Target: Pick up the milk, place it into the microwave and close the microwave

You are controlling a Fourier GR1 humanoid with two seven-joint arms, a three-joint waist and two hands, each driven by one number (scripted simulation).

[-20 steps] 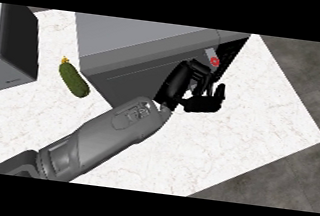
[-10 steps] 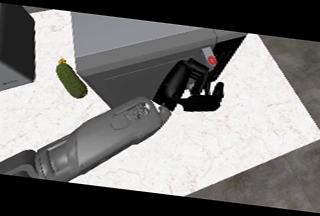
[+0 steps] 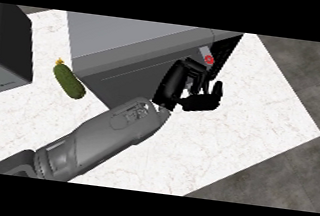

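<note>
The grey microwave (image 3: 133,44) stands at the back of the counter, and its dark door front (image 3: 133,79) faces me and looks shut or nearly shut. A red button (image 3: 208,59) shows on its panel at the right. My left hand (image 3: 194,91) lies against the right end of the door, half-closed, with its fingers curled over to the right and the thumb spread to the right. Its grey forearm (image 3: 107,136) comes in from the lower left. The milk is not visible in this view. My right hand does not show.
A green cucumber (image 3: 68,80) lies on the white counter (image 3: 226,138) left of the microwave. Another grey appliance (image 3: 3,45) stands at the far left. The counter ends at the right over a dark floor (image 3: 309,73).
My left hand has stayed at about the same spot on the microwave's front; only my view has shifted slightly, and nothing has visibly moved.
</note>
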